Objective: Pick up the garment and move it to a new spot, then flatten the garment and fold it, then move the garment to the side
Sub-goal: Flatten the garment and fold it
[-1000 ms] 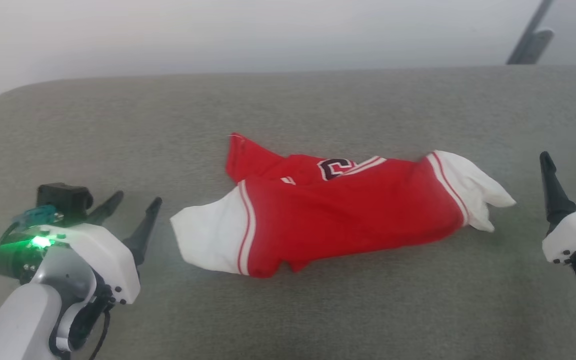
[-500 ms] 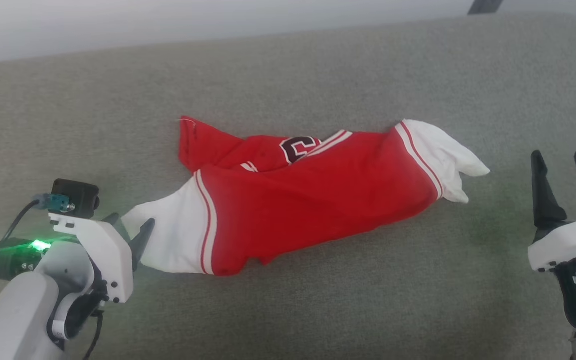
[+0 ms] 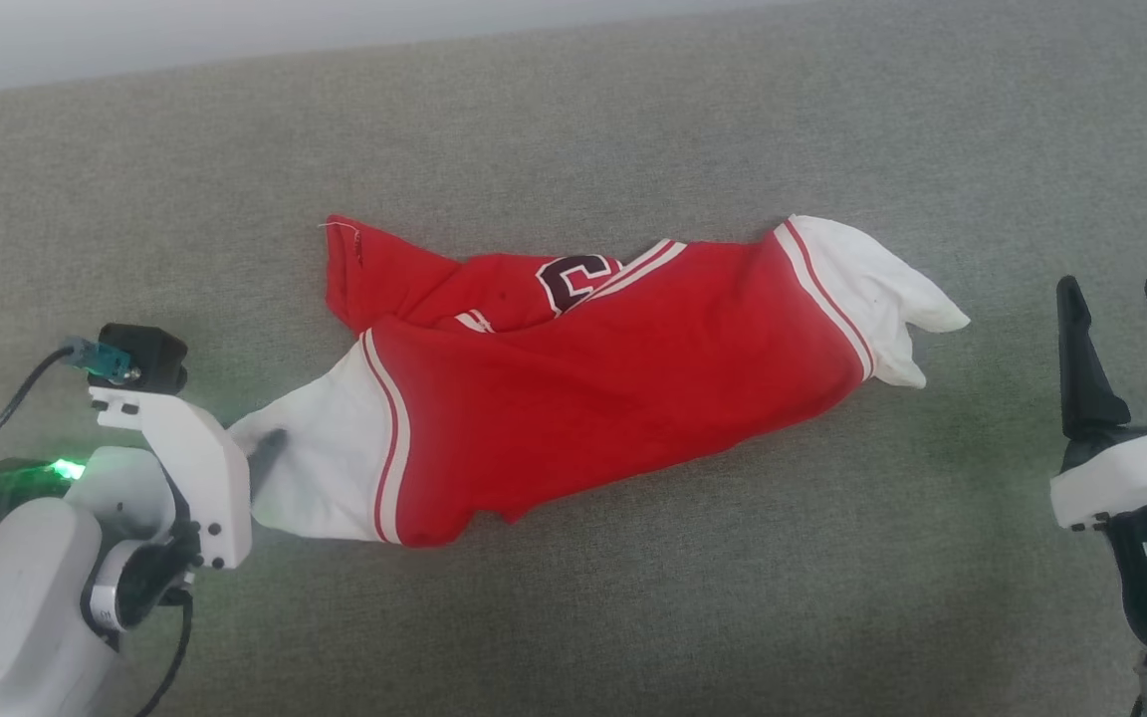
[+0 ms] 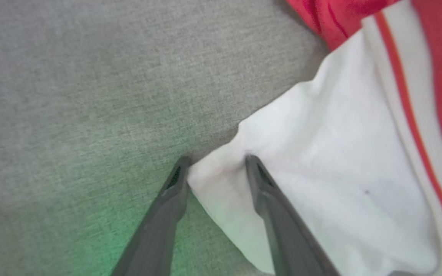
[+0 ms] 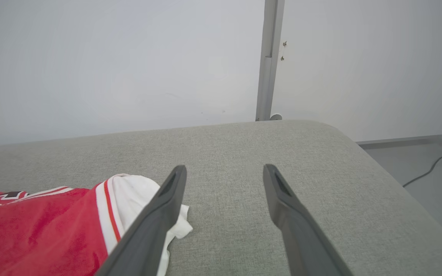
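Note:
The garment (image 3: 613, 388) is a red jersey with white sleeves, lying crumpled across the middle of the grey cushion (image 3: 633, 617). A dark number shows on a fold near its top. My left gripper (image 3: 253, 445) is down at the tip of the garment's left white sleeve. In the left wrist view the left gripper (image 4: 216, 159) stands open, its fingers straddling the corner of the sleeve (image 4: 320, 153). My right gripper (image 3: 1112, 289) hovers open to the right of the other white sleeve, apart from it. The right wrist view has the right gripper (image 5: 225, 168) over bare cushion, beside the garment (image 5: 44, 226).
The cushion (image 5: 320, 184) ends in a rounded edge at the right, with floor and a grey cable (image 5: 428, 172) beyond it. A pale wall and a metal pole (image 5: 269, 57) stand behind the cushion. Bare grey fabric lies around the garment on all sides.
The head camera has tilted down. My left gripper has come down to the left sleeve's tip and its fingers have drawn a little closer together. The right gripper keeps its place.

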